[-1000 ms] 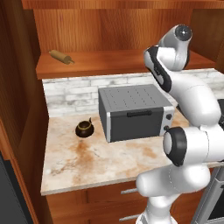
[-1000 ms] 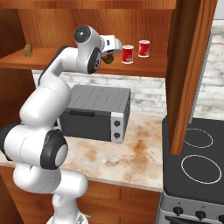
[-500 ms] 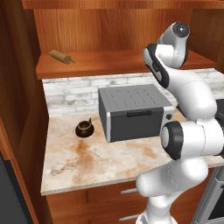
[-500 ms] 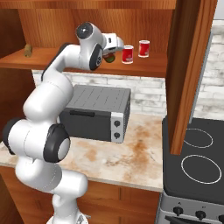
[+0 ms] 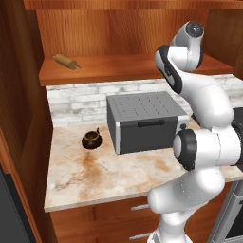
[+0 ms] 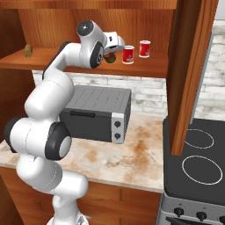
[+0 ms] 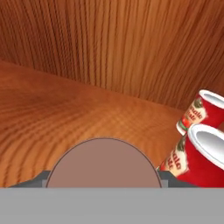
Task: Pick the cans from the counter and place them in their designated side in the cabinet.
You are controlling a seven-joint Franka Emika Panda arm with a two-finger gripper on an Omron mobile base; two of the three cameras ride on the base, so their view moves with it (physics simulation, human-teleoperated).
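Observation:
My gripper [image 6: 111, 53] is shut on a dark brownish-red can [image 6: 109, 58] with a green label, held low over the cabinet [image 6: 66, 17] shelf. In the hand view the can's round brown top [image 7: 103, 164] sits between my fingertips. Just to its right stand two bright red cans, one near [image 6: 128, 55] [image 7: 199, 159] and one farther back [image 6: 144, 48] [image 7: 202, 111]. The held can is a short gap away from the nearer red one. I cannot tell whether it touches the plank. The counter [image 5: 95, 175] lies below.
A grey toaster oven [image 5: 142, 123] [image 6: 99, 112] stands on the counter under the shelf, a squat dark pot [image 5: 91, 139] to its left. A rolling pin [image 5: 66, 61] lies on the shelf's left part. A wooden side panel [image 6: 189, 66] and black stovetop [image 6: 197, 162] are at the right.
The arm has shifted a little, its upper joint rising slightly. The gripper stays shut on the dark can over the shelf beside the red cans.

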